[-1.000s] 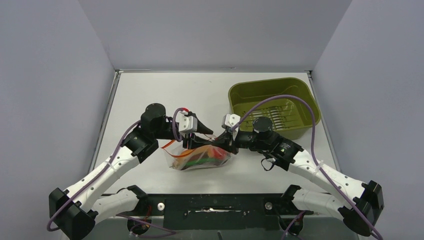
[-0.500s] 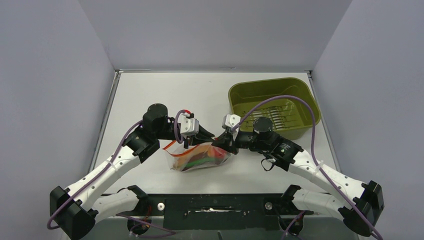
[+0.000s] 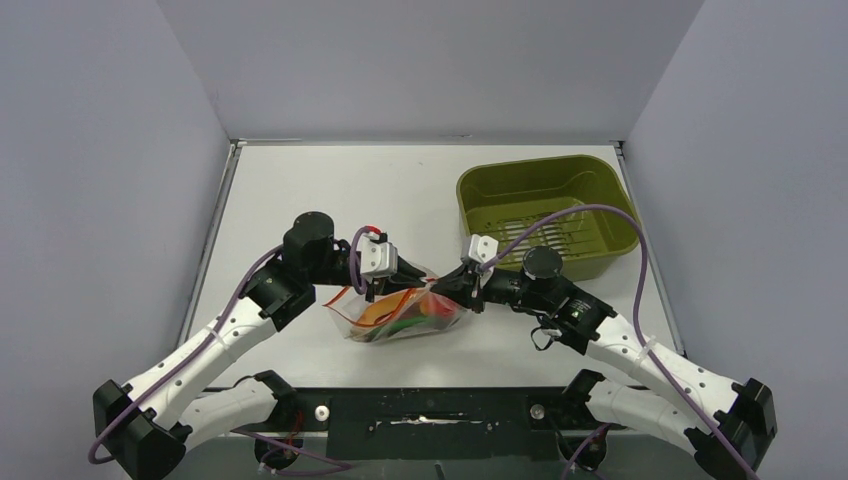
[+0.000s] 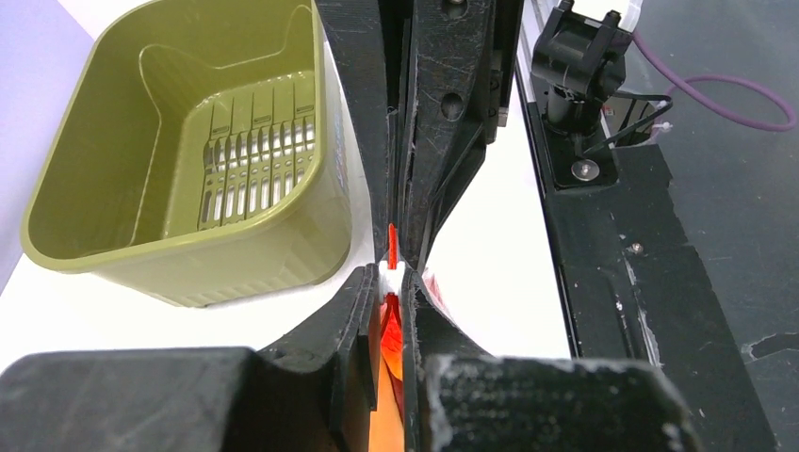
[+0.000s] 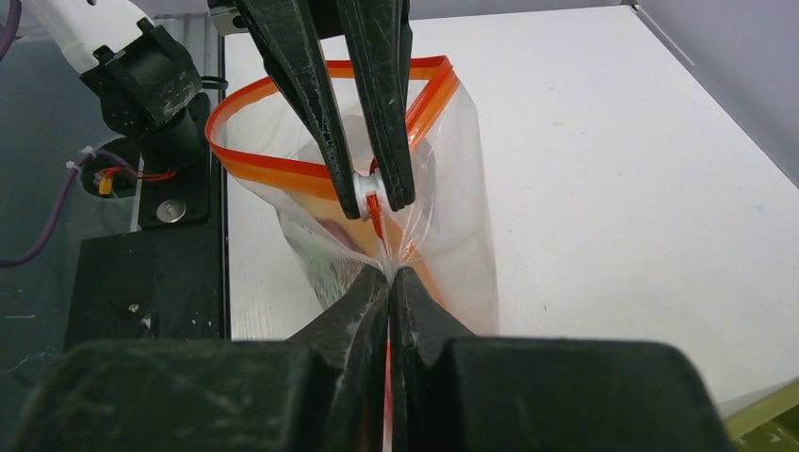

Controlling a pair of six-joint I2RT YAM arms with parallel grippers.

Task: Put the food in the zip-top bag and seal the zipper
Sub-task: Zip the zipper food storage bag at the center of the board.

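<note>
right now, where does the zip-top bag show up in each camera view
top external: zip-top bag lies at centre, slightly left of the middle.
left wrist: zip-top bag at bottom centre, only an orange sliver showing.
right wrist: zip-top bag at centre, its mouth an open orange loop.
shared landmark: olive-green tub, upper right in top external, upper left in left wrist, a sliver at bottom right in right wrist.

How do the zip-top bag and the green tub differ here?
The zip-top bag is clear and crinkly, with food inside; the tub is opaque olive and empty. The left claw and right claw pinch the bag at its zipper; neither claw touches the tub. Both are open.
</note>
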